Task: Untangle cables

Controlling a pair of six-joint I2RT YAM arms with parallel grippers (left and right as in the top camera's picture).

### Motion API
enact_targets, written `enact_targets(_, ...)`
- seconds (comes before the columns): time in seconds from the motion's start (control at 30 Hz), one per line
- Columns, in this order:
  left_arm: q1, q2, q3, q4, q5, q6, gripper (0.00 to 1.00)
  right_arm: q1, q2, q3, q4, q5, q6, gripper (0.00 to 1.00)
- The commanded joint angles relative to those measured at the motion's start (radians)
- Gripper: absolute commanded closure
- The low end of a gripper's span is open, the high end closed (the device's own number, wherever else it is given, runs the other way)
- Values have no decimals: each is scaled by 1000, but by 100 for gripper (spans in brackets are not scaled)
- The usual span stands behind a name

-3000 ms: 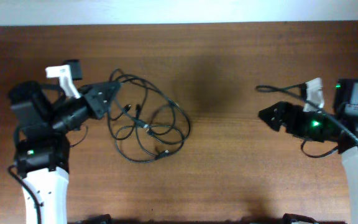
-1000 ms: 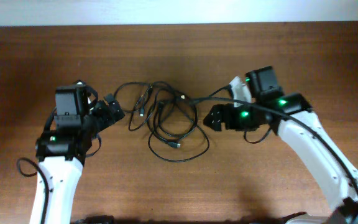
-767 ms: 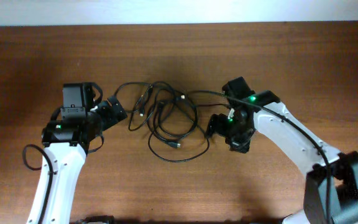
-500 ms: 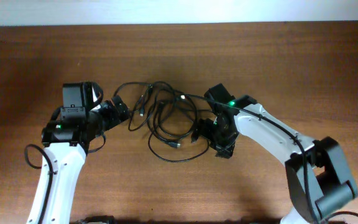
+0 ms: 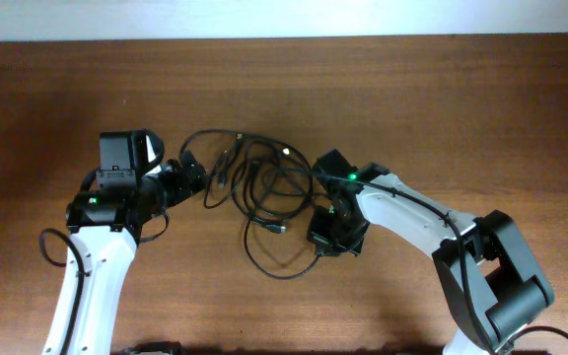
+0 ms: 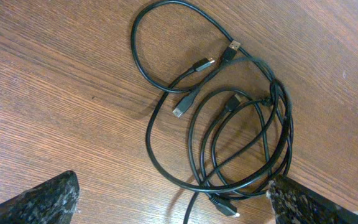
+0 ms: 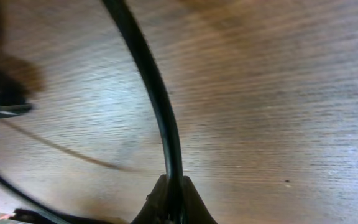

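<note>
Stretched low over bench (image 5: 412,99) w/ R fingers (image 7: 194,210) pinched tight on one strand of cables (image 6: 288,134), and w/ L fingers (image 6: 48,199) spread wide beside tangle's left edge.

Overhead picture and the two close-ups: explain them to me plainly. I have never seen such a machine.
The overhead picture looks down on a wooden table with two white robot arms, left and right. Each ends in a two-finger claw with a small camera beside it; those give the close-ups. Between the arms lies a tangle of thin black cables. The left claw is open, its dark fingertips in the bottom corners of its picture, above the cables. The right claw is shut on one of the cables, pinched at the bottom of its picture.
</note>
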Motion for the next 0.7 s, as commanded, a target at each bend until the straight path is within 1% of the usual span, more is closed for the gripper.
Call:
enact_targets(0.0, -1, 2, 3, -9, 11, 17, 1, 9, 15, -11, 3, 1, -50, 96)
enact_targets(0.07, -1, 2, 3, -28, 10, 17, 1, 8, 11, -9, -21, -1, -121, 96)
enact_targets(0.2, -1, 2, 3, -32, 10, 17, 1, -52, -80, 42, -119, 42, -146, 96)
enact_targets(0.3, -1, 2, 3, -31, 10, 17, 1, -109, -167, 163, -206, 79, -180, 96)
enact_targets(0.37, -1, 2, 3, -31, 11, 17, 1, -146, -204, 364, -367, 177, -192, 96)
enact_targets(0.4, -1, 2, 3, -31, 10, 17, 1, -156, -208, 503, -452, 226, -216, 96)
enact_targets(0.47, -1, 2, 3, -31, 10, 17, 1, -156, -208, 673, -530, 291, -234, 96)
enact_targets(0.5, -1, 2, 3, -31, 10, 17, 1, -156, -208, 845, -578, 338, -243, 96)
enact_targets(0.67, -1, 2, 3, -31, 10, 17, 1, -156, -208, 1256, -599, 399, -278, 96)
